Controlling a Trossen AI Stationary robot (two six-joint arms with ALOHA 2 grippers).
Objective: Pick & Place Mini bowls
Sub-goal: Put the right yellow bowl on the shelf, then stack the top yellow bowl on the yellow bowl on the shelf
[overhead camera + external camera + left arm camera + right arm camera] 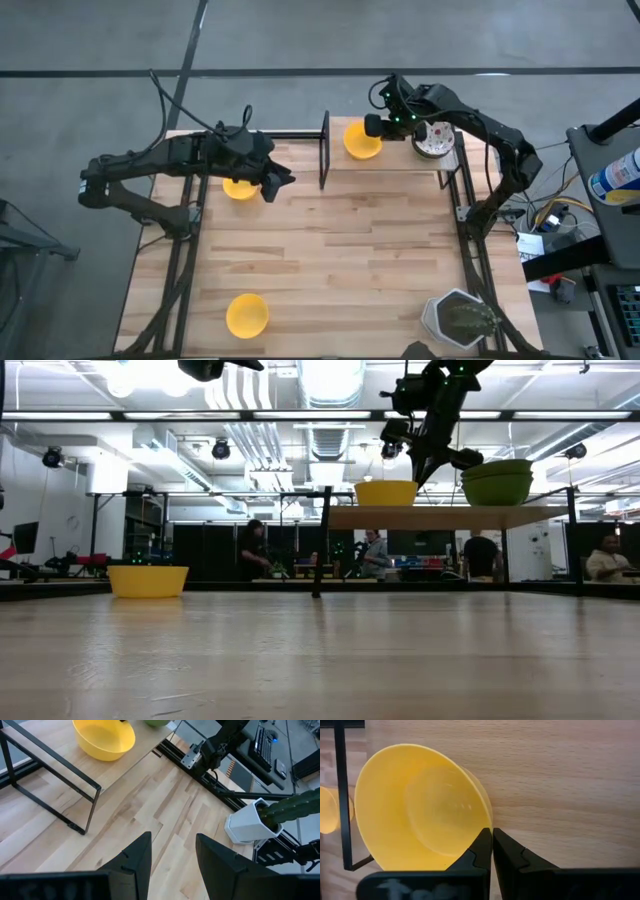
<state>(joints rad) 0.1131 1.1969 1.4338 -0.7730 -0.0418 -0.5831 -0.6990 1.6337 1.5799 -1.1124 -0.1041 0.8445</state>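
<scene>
Yellow mini bowl (422,807) sits on the shelf just beside the right tool (492,842), pressed together.

you have a pale wooden table (340,260) with a raised wooden shelf (440,517) on a black metal frame (324,150) at its far edge. a grey-white hexagonal container (458,318) holding a green cactus-like plant sits at the near right corner. people (372,554) stand in the room behind.

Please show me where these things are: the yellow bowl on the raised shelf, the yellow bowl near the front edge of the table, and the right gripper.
shelf bowl (362,140), high view, inside
front bowl (246,315), high view, inside
right gripper (492,851), right wrist view, shut fingertips
</scene>
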